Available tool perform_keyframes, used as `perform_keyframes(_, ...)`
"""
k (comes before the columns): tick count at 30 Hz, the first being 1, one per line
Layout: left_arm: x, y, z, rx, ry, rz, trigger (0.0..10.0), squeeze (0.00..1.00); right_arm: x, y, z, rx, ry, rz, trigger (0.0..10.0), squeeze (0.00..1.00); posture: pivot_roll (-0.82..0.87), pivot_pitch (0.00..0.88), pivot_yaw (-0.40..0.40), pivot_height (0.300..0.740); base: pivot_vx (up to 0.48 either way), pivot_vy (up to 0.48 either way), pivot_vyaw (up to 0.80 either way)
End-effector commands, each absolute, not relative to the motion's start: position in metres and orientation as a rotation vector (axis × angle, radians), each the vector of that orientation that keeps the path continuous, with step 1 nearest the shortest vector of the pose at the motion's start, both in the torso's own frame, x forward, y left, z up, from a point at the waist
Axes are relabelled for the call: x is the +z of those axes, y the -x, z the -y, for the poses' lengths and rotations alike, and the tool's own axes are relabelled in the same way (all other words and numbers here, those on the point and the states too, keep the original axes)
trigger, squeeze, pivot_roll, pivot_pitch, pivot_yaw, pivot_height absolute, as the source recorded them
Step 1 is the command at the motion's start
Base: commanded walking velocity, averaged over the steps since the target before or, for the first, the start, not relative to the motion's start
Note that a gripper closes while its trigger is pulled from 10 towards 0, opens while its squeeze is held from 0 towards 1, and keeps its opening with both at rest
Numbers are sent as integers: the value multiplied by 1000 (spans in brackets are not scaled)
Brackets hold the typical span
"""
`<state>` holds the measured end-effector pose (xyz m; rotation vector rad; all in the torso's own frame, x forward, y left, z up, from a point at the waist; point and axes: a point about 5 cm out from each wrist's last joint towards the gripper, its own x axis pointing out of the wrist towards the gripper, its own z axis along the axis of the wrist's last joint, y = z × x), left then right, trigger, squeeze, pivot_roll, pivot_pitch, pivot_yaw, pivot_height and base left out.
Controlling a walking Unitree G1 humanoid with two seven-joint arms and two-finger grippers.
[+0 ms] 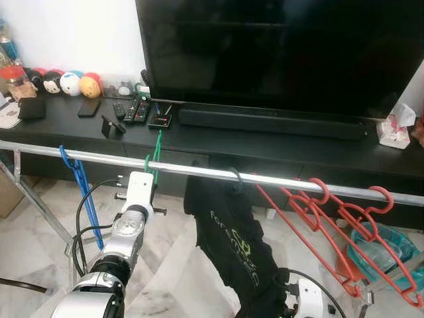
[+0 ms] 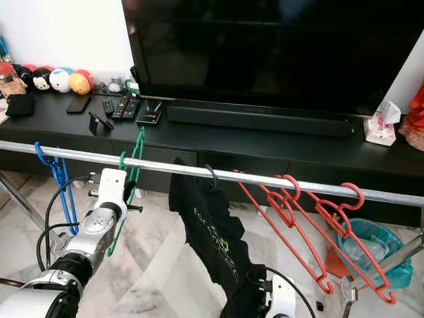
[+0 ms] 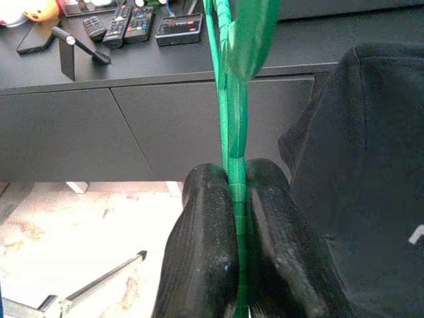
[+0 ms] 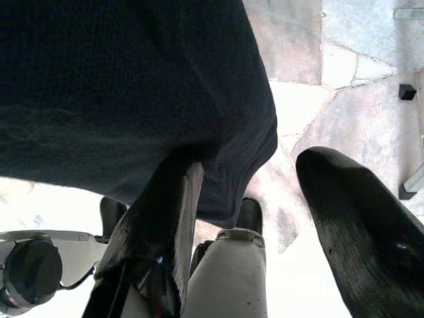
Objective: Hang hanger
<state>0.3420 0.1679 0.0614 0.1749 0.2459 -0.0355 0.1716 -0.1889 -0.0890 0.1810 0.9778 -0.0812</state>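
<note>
- Overhead, a silver rail (image 1: 199, 171) ran across in front of a black TV console (image 1: 278, 149).
- Green hanger (image 2: 130, 173) hung with its hook over the rail, between a blue hanger (image 1: 78, 173) on the robot's left and a black T-shirt (image 1: 232, 245) on the right.
- Left gripper (image 3: 237, 218) was raised just under the rail; its two black fingers (image 3: 205, 245) were pressed against the green hanger's stem from both sides, pinching it.
- Black T-shirt hung from the rail on a dark hook (image 1: 235, 173), just beside the green hanger in the left wrist view.
- Right gripper (image 4: 265, 218) sat low beneath the T-shirt's hem, fingers spread apart, one finger (image 4: 361, 218) clear of the cloth, the other (image 4: 162, 218) against the hem's edge; whether it touched the fabric could not be told.
- Red hangers (image 1: 331, 228) hung in a bunch further right along the rail.
- Console top carried remotes (image 1: 132, 109), plush toys (image 1: 69, 83) and a soundbar (image 1: 271, 122) under the television (image 1: 285, 53).
</note>
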Motion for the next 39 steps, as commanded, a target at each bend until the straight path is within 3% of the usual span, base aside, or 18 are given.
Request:
perform_keyframes(1, 31, -323, -168, -50, -191, -393, 10000, 0, -89, -171, 188, -76, -178, -984, 10000, 0, 32, 0, -30, 740, 0, 0, 0)
perform_keyframes(21, 29, -293, -193, -24, -185, -293, 10000, 0, -89, -172, 189, -93, -183, -978, 10000, 0, 47, 0, -30, 740, 0, 0, 0)
perform_keyframes(22, 30, -294, -193, -23, -181, -290, 10000, 235, -89, -172, 189, -92, -183, -978, 10000, 0, 47, 0, -30, 740, 0, 0, 0)
perform_keyframes(23, 32, -294, -192, -22, -180, -286, 10000, 871, -89, -172, 189, -94, -184, -977, 10000, 0, 47, 0, -30, 740, 0, 0, 0)
perform_keyframes(24, 34, -296, -191, -22, -181, -281, 10000, 1000, -89, -172, 189, -95, -185, -977, 10000, 0, 42, 0, -28, 740, 0, 0, 0)
perform_keyframes(32, 42, -300, -188, -17, -168, -241, 10000, 1000, -89, -172, 189, -97, -186, -978, 10000, 0, 41, 0, -27, 740, 0, 0, 0)
perform_keyframes(39, 61, -300, -186, -10, -159, -107, 10000, 1000, -89, -172, 189, -98, -186, -974, 10000, 0, 42, 0, -26, 740, 0, 0, 0)
